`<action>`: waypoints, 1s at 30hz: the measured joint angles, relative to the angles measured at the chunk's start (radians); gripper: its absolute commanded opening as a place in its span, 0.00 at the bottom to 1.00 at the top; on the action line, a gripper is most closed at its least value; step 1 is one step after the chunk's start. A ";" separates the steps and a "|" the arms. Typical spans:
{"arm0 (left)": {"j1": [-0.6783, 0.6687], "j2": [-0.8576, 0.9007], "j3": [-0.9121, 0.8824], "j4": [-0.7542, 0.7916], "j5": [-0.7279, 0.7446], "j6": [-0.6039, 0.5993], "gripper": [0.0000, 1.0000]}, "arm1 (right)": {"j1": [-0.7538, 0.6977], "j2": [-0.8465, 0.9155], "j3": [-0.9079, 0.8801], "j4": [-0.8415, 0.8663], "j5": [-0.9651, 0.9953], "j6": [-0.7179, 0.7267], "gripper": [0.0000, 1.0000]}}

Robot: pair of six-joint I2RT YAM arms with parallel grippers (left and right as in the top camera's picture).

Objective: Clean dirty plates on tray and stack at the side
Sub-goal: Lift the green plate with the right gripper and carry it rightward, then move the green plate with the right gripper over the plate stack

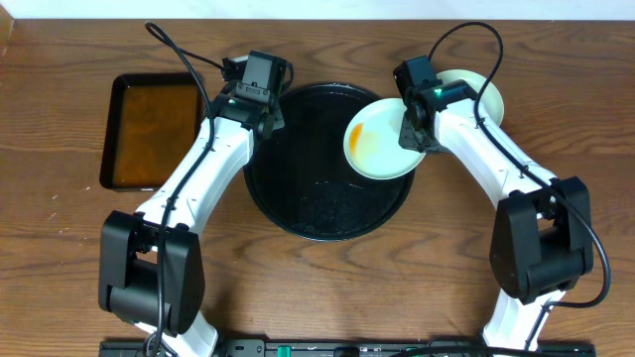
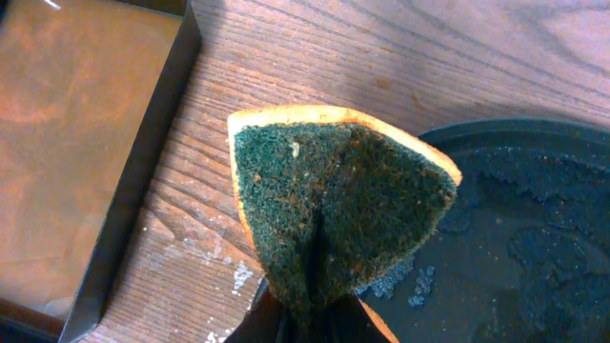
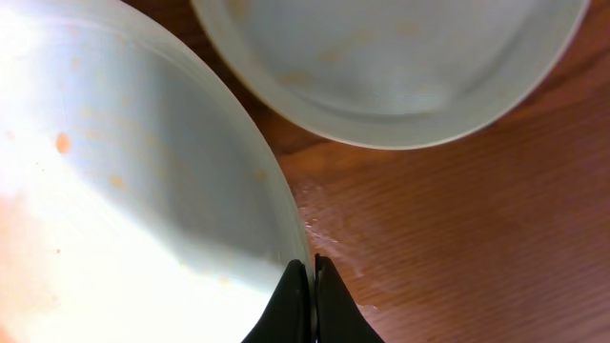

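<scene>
At the far left we see a rectangular black pan point(image 1: 154, 131) with a brownish floor on the wooden table point(image 1: 60, 198). Just right of it, our left hand point(image 2: 310, 324) is clamped on a sponge point(image 2: 338, 205), pinching its lower end so that it folds along a crease. The sponge has a rough, dark green scouring face and a yellow-orange edge, and it hangs over the table at the left rim of the tray point(image 1: 308, 198). The tray is round and glossy black, with a raised rim and wet beads on its floor. Over its upper right rim is the smeared plate point(image 1: 375, 141), pale, round and streaked with orange. Our right hand point(image 3: 307, 286) grips its edge, fingers narrowed to a thin slit around the rim. On the table right of the tray lies a second plate point(image 1: 491, 99), pale yellow and smooth, near the first; we cannot tell whether they touch
</scene>
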 measured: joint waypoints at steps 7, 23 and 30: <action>0.000 0.000 -0.012 0.000 0.000 0.000 0.10 | -0.005 0.000 0.000 -0.024 0.056 0.000 0.03; 0.000 0.000 -0.012 0.001 0.000 0.000 0.10 | -0.061 0.000 -0.001 -0.093 -0.084 -0.048 0.87; 0.000 0.000 -0.012 0.001 0.000 0.000 0.10 | -0.201 0.000 -0.043 -0.030 -0.333 -0.119 0.85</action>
